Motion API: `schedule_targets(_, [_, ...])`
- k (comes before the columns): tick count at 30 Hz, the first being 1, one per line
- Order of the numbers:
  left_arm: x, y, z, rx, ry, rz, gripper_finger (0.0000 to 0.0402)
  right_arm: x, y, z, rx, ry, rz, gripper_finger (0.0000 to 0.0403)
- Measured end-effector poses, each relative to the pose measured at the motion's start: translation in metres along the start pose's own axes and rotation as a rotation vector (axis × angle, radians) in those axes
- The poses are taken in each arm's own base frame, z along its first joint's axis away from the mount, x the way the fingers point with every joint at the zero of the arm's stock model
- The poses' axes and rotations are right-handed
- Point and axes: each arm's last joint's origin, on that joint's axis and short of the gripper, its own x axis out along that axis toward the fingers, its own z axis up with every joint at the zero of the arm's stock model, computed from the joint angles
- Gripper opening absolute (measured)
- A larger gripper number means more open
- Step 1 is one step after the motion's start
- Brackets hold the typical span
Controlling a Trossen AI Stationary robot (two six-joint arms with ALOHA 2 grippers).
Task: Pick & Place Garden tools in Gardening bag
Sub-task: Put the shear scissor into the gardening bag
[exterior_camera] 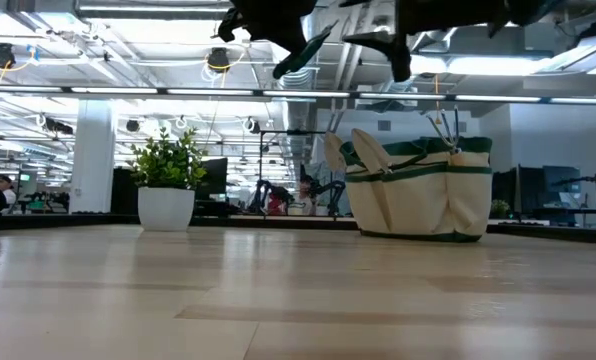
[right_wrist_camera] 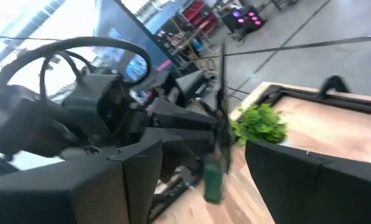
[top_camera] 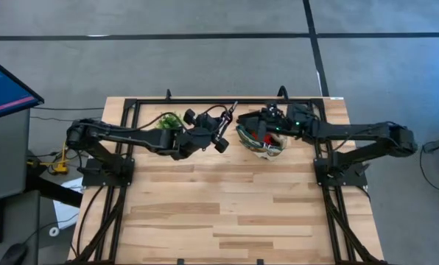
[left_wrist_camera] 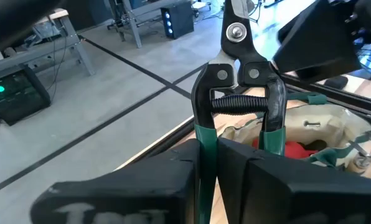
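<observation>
Green-handled pruning shears (left_wrist_camera: pixel 238 93) are pinched in the left tool (top_camera: pixel 221 140), raised over the worktop (top_camera: pixel 227 213), long axis slanting up toward the table's far edge; the right tool (top_camera: pixel 267 118) hovers spread above the gardening bag.

Gardening bag (top_camera: pixel 262 141) at table's (top_camera: pixel 227 213) far edge, potted plant (top_camera: pixel 168 121) to its left, well apart
</observation>
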Motion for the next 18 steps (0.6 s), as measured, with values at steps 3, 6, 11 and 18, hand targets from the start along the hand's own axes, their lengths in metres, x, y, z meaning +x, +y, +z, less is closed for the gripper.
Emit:
schedule_targets(3, [-0.001,-0.001,0.0,-0.003,-0.002,-0.006,0.0017,0.009,-0.002,-0.003,0.02,-0.013,0.026,0.0219])
schedule_targets(6, [-0.001,-0.001,0.0,-0.003,-0.002,-0.008,0.0017,0.016,-0.005,-0.005,0.02,-0.035,0.043,0.0215])
schedule_targets(11, [-0.003,-0.003,0.0,-0.005,-0.006,-0.019,0.0017,0.027,-0.009,-0.001,0.018,-0.053,0.032,0.0207])
schedule_targets(18, [-0.007,-0.006,0.0,-0.012,-0.007,-0.052,0.0017,0.053,-0.006,0.007,-0.01,-0.032,0.061,0.019])
